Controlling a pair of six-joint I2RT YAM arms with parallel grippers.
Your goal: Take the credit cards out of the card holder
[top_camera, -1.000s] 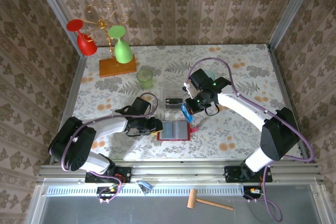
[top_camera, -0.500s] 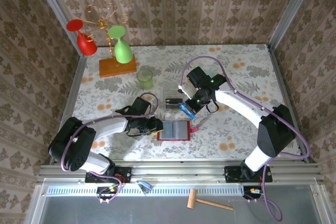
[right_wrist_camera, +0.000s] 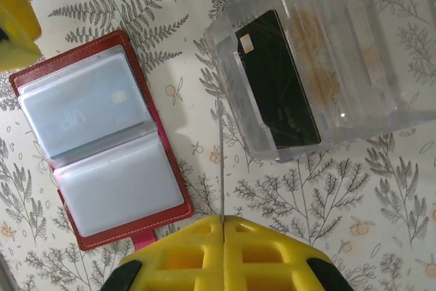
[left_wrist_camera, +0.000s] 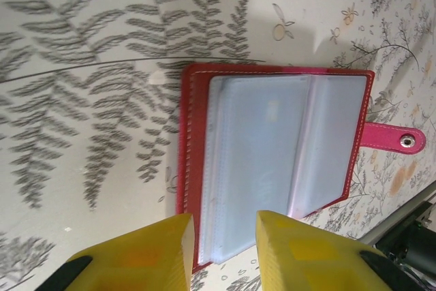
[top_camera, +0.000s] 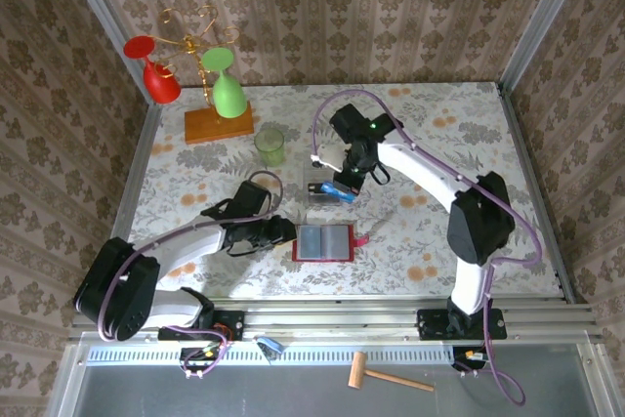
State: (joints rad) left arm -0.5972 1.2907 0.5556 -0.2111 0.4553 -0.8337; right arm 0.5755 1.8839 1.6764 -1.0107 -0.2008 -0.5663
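The right hand (right_wrist_camera: 223, 223) pinches a thin credit card (right_wrist_camera: 220, 161) edge-on between the open card holder (right_wrist_camera: 102, 141) and a clear box (right_wrist_camera: 320, 52).

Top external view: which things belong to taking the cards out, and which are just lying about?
Job: card holder, blue card in right hand, clear box.
Lying about: green cup, glass rack, wooden mallet.

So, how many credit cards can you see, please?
3: a dark card in the clear box, a blue card in the right gripper, a greyish card in the card holder. Others may be hidden.
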